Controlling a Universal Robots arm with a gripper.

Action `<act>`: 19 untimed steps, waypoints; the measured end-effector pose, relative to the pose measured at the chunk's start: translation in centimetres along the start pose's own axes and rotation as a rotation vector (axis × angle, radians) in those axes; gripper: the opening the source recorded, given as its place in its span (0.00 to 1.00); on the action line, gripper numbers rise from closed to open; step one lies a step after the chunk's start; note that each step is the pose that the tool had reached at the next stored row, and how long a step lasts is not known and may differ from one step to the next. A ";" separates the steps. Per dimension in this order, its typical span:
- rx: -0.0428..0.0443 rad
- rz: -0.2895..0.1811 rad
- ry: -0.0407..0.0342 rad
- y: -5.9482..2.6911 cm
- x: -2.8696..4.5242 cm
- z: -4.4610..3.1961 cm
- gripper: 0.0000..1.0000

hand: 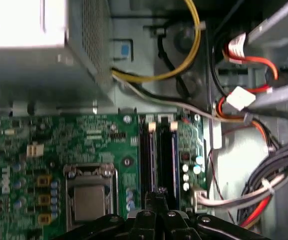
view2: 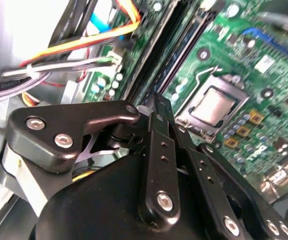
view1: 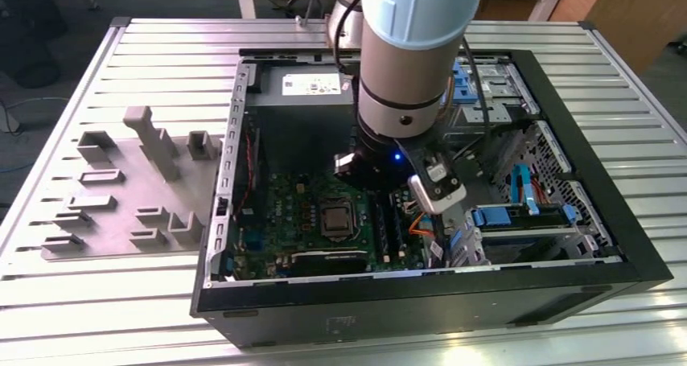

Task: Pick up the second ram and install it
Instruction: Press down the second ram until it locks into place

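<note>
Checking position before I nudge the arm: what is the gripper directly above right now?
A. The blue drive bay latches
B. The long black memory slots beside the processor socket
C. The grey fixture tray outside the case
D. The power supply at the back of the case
B: in the first wrist view the gripper sits over the long black memory slots, next to the processor socket on the green motherboard.

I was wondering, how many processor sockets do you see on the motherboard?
1. The processor socket sits mid-board, just to the exterior view's left of the black slot rails. The arm covers part of the motherboard, so another could be hidden.
</note>
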State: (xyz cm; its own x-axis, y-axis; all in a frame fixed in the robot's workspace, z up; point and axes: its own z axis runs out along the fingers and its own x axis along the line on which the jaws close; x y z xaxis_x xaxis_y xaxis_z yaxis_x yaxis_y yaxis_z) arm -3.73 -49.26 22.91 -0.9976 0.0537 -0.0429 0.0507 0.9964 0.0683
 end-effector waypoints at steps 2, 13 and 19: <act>0.0001 0.000 -0.0001 -0.51 -0.03 -0.03 0.11; 0.0016 0.000 -0.0001 -2.58 -0.13 -0.16 0.11; 0.0016 0.000 -0.0001 -3.14 -0.17 -0.13 0.11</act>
State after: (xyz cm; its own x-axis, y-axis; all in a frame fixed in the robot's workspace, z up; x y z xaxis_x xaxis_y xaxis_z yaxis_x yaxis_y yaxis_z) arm -3.73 -52.41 22.83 -0.9976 0.0538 -0.0430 0.0508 0.9965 0.0667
